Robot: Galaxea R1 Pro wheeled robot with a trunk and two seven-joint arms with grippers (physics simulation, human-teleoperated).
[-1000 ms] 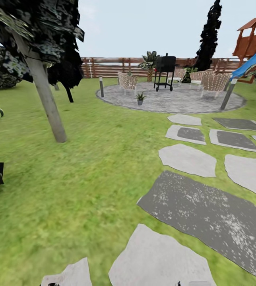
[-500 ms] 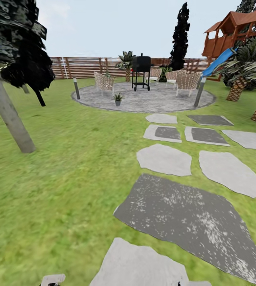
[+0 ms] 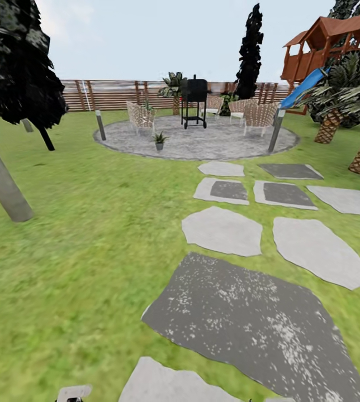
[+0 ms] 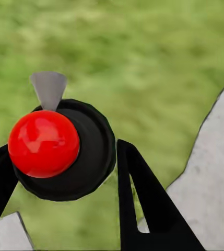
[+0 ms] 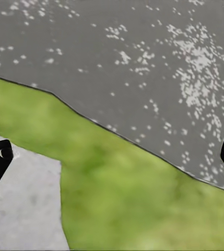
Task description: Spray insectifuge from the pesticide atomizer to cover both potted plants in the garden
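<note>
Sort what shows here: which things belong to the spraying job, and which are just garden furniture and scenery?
Job:
- atomizer, red-topped, between the left gripper fingers
- potted plant on the patio

Scenery:
- grill
- wicker chairs
- bollard lamps
- stepping stones
- fence
- playhouse with slide
- right gripper, open over a dark stone and grass
</note>
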